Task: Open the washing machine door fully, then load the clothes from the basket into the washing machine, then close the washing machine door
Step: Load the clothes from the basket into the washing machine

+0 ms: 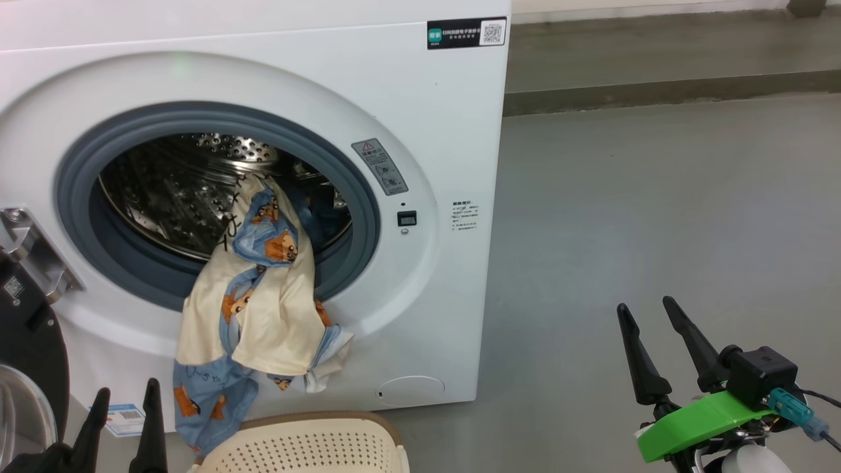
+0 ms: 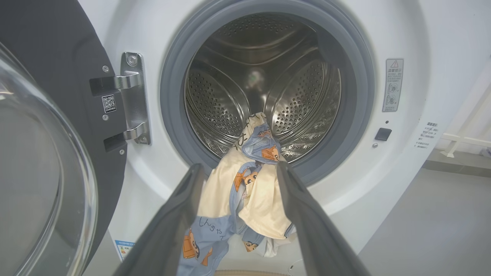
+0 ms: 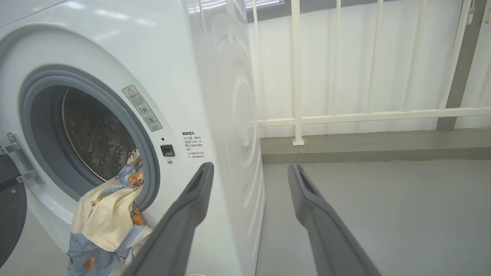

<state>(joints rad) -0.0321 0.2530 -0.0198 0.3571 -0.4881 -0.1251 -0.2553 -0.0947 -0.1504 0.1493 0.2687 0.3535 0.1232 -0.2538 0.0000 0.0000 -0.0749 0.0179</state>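
Grey floor [image 1: 657, 197]. Washing machine door [image 1: 26, 341] stands open at left. Clothes [image 1: 263, 309] drape over lower edge of drum [image 1: 184, 190] opening, mostly hanging outside above basket [image 1: 309, 443]. Left gripper [image 1: 127, 394], right gripper [image 1: 645, 305]: jaws wide apart, empty. Recommended: grasp hanging bunch low, lift over rubber ring [image 1: 72, 197], release deep inside.

The round glossy black washing machine door with its clear glass bowl [image 1: 36, 335] runs off the head view's left edge, most of it lost. The small cream perforated plastic basket with a brown rim [image 1: 309, 450] is cut by the bottom edge, its floor unseen. The blue bear-print and cream soft fabric clothes [image 1: 269, 309] hide the lower lip of the grey rubber ring [image 1: 75, 210]. The print on the black label [image 1: 466, 33] is too small to read.
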